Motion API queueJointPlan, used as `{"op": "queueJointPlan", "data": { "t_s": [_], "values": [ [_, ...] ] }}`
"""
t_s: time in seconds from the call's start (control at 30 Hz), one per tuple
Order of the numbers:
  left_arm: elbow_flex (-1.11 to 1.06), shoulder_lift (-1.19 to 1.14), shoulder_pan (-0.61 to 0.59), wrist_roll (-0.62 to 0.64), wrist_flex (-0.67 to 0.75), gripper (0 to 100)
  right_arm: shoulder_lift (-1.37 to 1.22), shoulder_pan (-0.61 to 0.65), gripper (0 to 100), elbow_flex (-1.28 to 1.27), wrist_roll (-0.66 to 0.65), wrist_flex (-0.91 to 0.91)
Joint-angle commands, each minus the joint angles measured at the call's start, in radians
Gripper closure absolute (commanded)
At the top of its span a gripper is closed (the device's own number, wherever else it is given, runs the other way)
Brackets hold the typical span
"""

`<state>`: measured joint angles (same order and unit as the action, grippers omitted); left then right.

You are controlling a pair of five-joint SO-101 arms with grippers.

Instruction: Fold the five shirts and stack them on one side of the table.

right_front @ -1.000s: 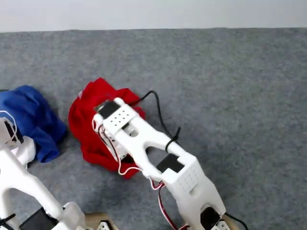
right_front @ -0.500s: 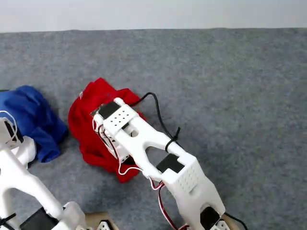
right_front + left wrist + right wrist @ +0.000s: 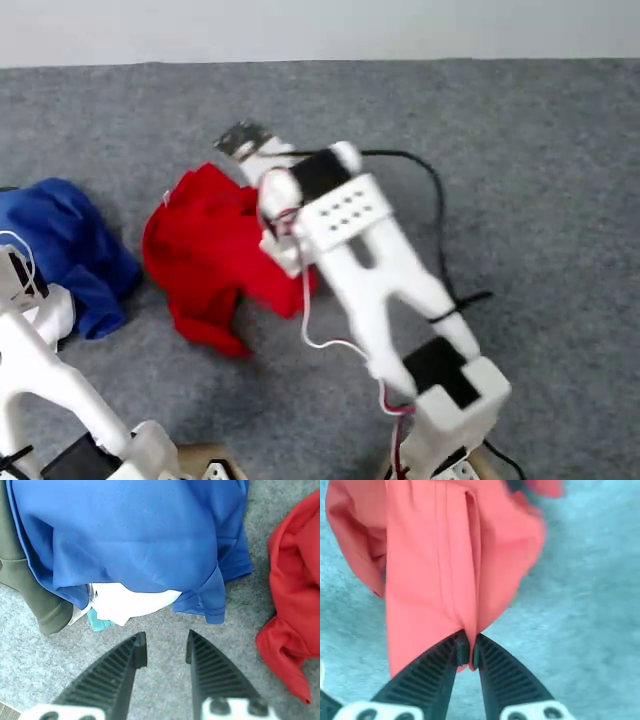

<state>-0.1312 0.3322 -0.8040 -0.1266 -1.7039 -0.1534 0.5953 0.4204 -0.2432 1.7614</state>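
Right wrist view shows the red shirt (image 3: 435, 570) pinched by a narrow fold at the very tips of the right gripper (image 3: 468, 652), with the rest bunched on the grey table (image 3: 590, 605). So slight a hold could slip under the cloth's weight, and the crumpled body might drag against the blue shirt (image 3: 60, 240) near it. The left gripper (image 3: 165, 647), jaws slightly parted and holding nothing, hovers by the blue hem.

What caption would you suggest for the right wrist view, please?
Right tool shut on a fold of the red shirt over the grey table.
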Motion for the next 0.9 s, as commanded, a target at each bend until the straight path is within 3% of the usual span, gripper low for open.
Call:
{"op": "queueJointPlan", "data": {
  "t_s": [0.0,0.23,0.43,0.53,0.77,0.87],
  "values": [
    [0.01,0.038,0.0,-0.008,0.023,87,0.13,-0.088,98.9,0.038,-0.078,0.036],
    [0.01,0.038,0.0,-0.009,0.023,87,0.153,-0.291,98.9,-0.086,-0.236,0.022],
    [0.008,0.037,0.008,-0.009,0.023,87,0.062,-0.427,98.9,-0.167,-0.302,-0.124],
    [0.005,0.037,0.044,-0.008,0.021,87,-0.013,-0.418,98.9,-0.169,-0.302,-0.183],
    [0.007,0.038,0.112,-0.005,0.023,89,-0.186,-0.268,98.1,-0.167,-0.302,-0.219],
    [0.007,0.038,0.117,-0.008,0.023,90,-0.193,-0.232,90.7,-0.167,-0.298,-0.205]
  ]
}}
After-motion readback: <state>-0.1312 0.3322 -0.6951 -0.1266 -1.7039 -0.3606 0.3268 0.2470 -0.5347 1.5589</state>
